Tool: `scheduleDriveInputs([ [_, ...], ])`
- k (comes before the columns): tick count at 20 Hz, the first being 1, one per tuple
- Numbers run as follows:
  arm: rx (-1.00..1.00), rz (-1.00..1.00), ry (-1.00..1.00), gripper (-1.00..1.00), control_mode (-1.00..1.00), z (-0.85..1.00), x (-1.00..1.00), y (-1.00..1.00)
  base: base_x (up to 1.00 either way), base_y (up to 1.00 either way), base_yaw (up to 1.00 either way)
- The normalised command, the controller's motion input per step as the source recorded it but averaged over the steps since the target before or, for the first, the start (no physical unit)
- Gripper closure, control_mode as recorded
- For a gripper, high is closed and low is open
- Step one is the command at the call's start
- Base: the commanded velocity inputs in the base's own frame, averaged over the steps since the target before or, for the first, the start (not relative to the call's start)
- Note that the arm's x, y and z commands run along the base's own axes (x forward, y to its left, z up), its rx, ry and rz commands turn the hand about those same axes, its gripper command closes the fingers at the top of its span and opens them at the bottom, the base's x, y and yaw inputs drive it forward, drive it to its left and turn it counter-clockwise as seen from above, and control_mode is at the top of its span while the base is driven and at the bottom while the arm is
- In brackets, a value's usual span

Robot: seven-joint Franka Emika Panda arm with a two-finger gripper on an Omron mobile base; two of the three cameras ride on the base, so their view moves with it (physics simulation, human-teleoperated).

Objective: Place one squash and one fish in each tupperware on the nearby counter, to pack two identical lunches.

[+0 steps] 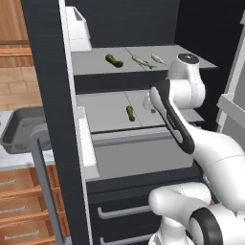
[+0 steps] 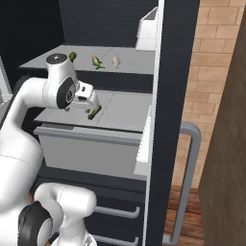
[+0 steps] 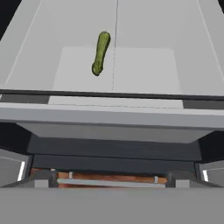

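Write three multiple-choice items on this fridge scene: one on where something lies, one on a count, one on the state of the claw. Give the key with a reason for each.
1. Where does the lone squash lie?
A. On the middle shelf
B. On the top shelf, beside the fish
C. In the grey tray outside the fridge

2. How many food items lie on the top shelf?
A. One
B. Three
C. Five

3. How does the claw stand?
A. Shut on a squash
B. Shut on a fish
C. Open, holding nothing

Key:
1. A, the squash lies alone on the middle shelf, below the top one.
2. B, a second squash, a greenish-yellow fish and a pale fish lie in a row there.
3. C, the hand view shows the squash lying free on the shelf ahead, with nothing between the fingers.
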Motion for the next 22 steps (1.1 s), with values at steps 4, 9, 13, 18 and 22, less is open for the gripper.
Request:
scheduleDriveInputs([
  [4, 0.03, 0.00, -0.36, -1.00, -1.00, 0.44, -0.03, -0.02, 0.00, 0.00, 0.00],
  [9, 0.03, 0.00, -0.32, -1.00, -1.00, 0.64, 0.00, -0.21, 0.00, 0.00, 0.00],
  [13, 0.00, 0.00, -0.23, -1.00, -1.00, 0.57, 0.00, -0.30, 0.00, 0.00, 0.00],
  [18, 0.00, 0.00, -0.04, -1.00, -1.00, 0.59, 0.00, -0.22, 0.00, 0.00, 0.00],
  [22, 0.00, 0.00, -0.01, -1.00, -1.00, 0.55, 0.15, -0.08, 0.00, 0.00, 0.00],
])
